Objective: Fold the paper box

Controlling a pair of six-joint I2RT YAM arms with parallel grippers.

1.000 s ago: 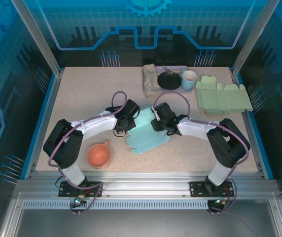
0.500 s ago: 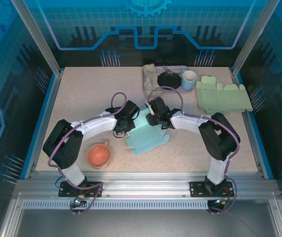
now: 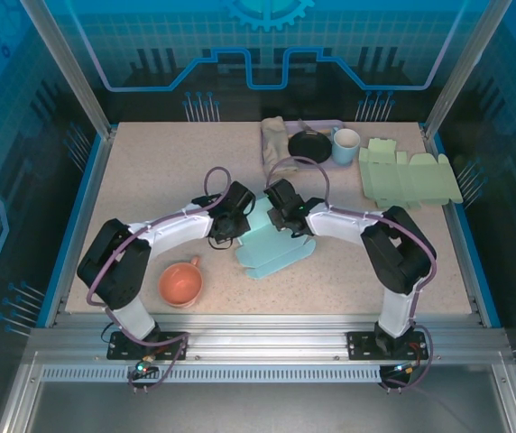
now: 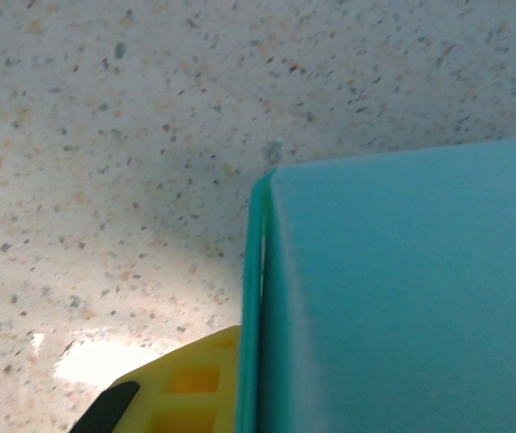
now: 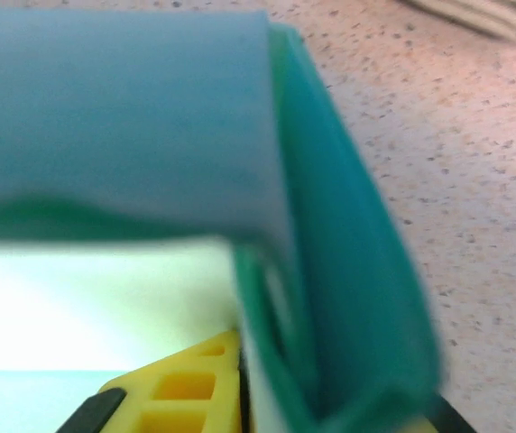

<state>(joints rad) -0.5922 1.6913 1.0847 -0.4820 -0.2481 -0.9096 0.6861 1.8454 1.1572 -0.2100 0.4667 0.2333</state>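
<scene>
Across the counter [image 3: 150,171] we see a pale surface flecked with beige and grey, matt and flat, edged by a blue rim and silver aluminium rails; behind it stand dark glossy panels lit with blue line patterns, and slanted metal posts rise at both back corners.

Near the middle of the counter sits the paper box [image 3: 271,248], between the two arms; it is thin, smooth teal card with crisp creases, partly raised from flat. The left gripper [image 3: 236,227] meets its left side; its jaws are pressed together on an upright wall of the card, and in the left wrist view a yellow ribbed finger [image 4: 190,388] lies flush against that thin edge. The right gripper [image 3: 283,222] reaches the box's far side; in the right wrist view a curled, doubled flap stands between its jaws, touching the yellow finger [image 5: 186,388]; the blur keeps us from telling whether it is pinched tight.

A rounded orange cup [image 3: 180,283] with a small handle sits near the left arm; at the back lie a crumpled beige cloth [image 3: 279,144], a black round dish [image 3: 309,146] and a light blue mug [image 3: 345,145], close together; to the right rests a flat, pale green card blank [image 3: 407,176] with notched tabs.
</scene>
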